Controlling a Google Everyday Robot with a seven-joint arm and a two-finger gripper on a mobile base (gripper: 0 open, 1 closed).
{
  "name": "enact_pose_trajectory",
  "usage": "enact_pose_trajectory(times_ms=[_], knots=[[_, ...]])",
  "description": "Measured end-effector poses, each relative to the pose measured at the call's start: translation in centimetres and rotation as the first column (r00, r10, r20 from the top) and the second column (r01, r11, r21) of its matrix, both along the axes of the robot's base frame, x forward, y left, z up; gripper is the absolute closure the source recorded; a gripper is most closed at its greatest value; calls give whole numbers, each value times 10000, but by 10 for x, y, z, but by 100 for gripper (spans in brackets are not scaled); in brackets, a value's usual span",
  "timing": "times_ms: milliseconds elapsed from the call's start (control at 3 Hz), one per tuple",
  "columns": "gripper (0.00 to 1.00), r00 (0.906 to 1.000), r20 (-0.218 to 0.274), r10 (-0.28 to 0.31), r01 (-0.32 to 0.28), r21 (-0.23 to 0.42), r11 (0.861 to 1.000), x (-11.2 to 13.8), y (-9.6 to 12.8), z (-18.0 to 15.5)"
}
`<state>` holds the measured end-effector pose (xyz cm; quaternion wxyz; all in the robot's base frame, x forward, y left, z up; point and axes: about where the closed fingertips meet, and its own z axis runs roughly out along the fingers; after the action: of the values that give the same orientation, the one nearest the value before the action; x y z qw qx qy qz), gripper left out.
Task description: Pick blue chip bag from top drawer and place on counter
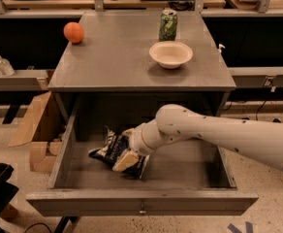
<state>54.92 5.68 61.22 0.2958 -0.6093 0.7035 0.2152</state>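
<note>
The blue chip bag (106, 150) lies crumpled in the open top drawer (141, 201), left of its middle. My gripper (127, 151) is down in the drawer, right on the bag's right part, and covers some of it. The white arm (219, 136) reaches in from the right. The grey counter (117, 57) sits above the drawer.
On the counter stand an orange (73, 32) at the back left, a green drink can (168, 24) at the back and a white bowl (170, 54) in front of it. A cardboard box (37, 130) stands on the floor to the left.
</note>
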Motion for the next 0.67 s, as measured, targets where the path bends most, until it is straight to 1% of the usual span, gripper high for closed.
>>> enact_pose_trajectory(times_ms=[333,667], knots=[[49,9994,-321,139,-142,-96,9999,-5,19,-21],[72,9992,-367,177,-180,-90,9998,-6,24,-21]])
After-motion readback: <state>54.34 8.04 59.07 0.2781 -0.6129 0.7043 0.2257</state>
